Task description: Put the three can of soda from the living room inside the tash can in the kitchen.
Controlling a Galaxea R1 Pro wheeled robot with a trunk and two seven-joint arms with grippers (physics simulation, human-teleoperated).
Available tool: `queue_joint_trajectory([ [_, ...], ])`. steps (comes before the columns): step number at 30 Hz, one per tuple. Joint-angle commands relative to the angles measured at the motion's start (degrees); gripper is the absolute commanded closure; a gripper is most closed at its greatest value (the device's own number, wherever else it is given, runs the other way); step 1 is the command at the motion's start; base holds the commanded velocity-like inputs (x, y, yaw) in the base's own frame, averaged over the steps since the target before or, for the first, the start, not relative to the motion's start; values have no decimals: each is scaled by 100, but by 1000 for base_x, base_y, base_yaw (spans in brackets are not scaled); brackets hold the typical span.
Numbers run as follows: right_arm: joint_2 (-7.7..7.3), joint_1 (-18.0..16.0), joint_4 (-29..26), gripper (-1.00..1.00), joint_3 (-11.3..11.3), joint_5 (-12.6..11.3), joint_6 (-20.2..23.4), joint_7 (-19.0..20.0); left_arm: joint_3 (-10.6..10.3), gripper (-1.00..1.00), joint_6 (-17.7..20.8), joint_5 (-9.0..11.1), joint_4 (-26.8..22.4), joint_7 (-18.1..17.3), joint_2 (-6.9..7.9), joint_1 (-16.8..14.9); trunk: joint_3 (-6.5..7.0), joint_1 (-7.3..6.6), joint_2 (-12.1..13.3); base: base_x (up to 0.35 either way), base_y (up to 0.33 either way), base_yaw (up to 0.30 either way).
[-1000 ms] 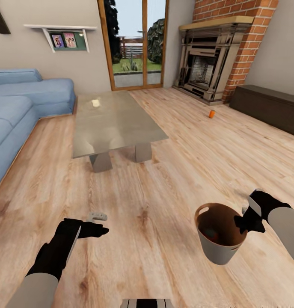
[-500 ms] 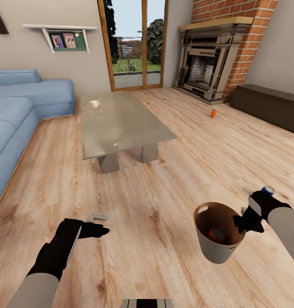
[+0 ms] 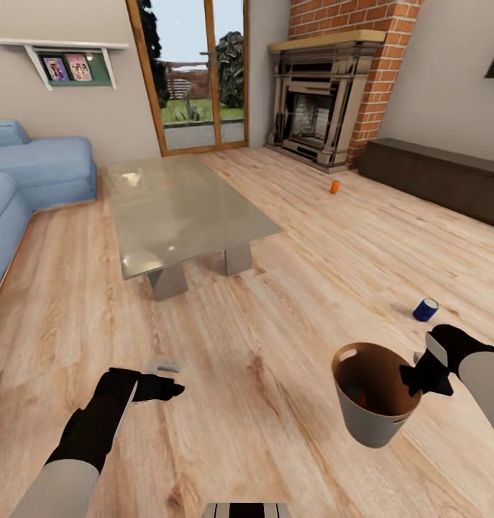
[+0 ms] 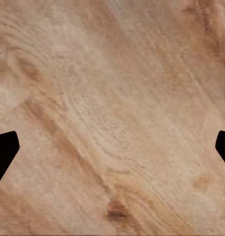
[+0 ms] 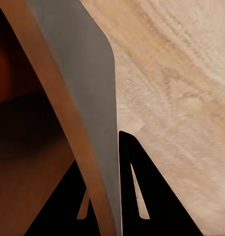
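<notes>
The right gripper [image 3: 418, 377] is seen clamped on the rim of the tash can [image 3: 372, 421], with the wall of the can pinched between its two fingers [image 5: 134, 196] in the right wrist view; the can is held clear of the light wood floor [image 3: 275, 316] at the near right. An orange shape is noted at the bottom of the can's brown interior; what it is cannot be told for certain. A bluish can of soda [image 3: 425, 309] is found standing on the floor just beyond the right gripper. An orange can of soda [image 3: 335, 186] is observed standing upright on the floor at the far side, in front of the brick fireplace [image 3: 315, 119]. The left gripper [image 3: 164, 388] is held released over bare floor at the near left, its fingertips [image 4: 4, 150] spread wide apart with nothing between them. A glass table [image 3: 178, 208] is located left of centre, and a blue sofa [image 3: 31, 173] at the far left.
</notes>
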Motion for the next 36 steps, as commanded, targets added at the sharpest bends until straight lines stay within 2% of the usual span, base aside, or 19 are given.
queue_joint_trajectory([
  [1, -3, -2, 1, 100, -17, -39, 3, 30, -33, -100, 1, 0, 0, 1, 1, 0, 1, 0, 0, 182, -96, -247],
  [6, -5, 0, 1, 100, -10, -39, 3, 39, -348, -100, -1, -9, 7, 15, 4, 0, 1, 0, 0, 164, -213, -248],
  [17, -49, 9, 6, 100, -17, -39, 3, 56, -441, -100, -2, -10, 9, 20, -6, 1, 17, 0, 0, 144, -287, -248],
  [22, -57, 19, 4, 100, -17, -39, 3, 62, -612, -100, -2, -7, 9, 97, -22, 1, 32, 0, 0, 141, -296, -248],
  [23, -58, 30, 4, 100, -17, -39, 3, 63, -650, -100, -2, -4, 9, 203, -33, 1, 36, 0, 0, 141, -296, -248],
  [27, -58, 37, 2, 100, -17, -39, 3, 63, -657, -100, -2, -7, 9, 250, -68, 1, 49, 0, 0, 138, -296, -248],
  [30, -58, 40, 6, 100, -15, -39, 3, 61, -630, -100, -21, 9, 69, 222, -31, -4, 59, 0, 0, 136, -268, -248],
  [32, -57, 43, 6, 100, -13, -39, 3, 58, -605, -100, -36, 39, 147, 200, 74, -37, 66, 0, 0, 141, -214, -247],
  [33, -54, 43, 6, 100, -11, -39, 3, 56, -547, -100, -39, 76, 188, 183, 193, -79, 70, 0, 0, 146, -174, -246],
  [34, -52, 44, 8, 100, -10, -39, 3, 55, -357, -100, -36, 186, 302, 145, 385, -128, 74, 0, 0, 149, -146, -245],
  [35, -51, 44, 8, 100, -10, -39, 3, 55, -174, -100, -30, 263, 408, 137, 510, -183, 78, 0, 0, 150, -135, -244],
  [36, -51, 44, 9, 100, -9, -37, 3, 55, -73, -100, -26, 291, 470, 138, 571, -227, 82, 0, 0, 150, -131, -244],
])
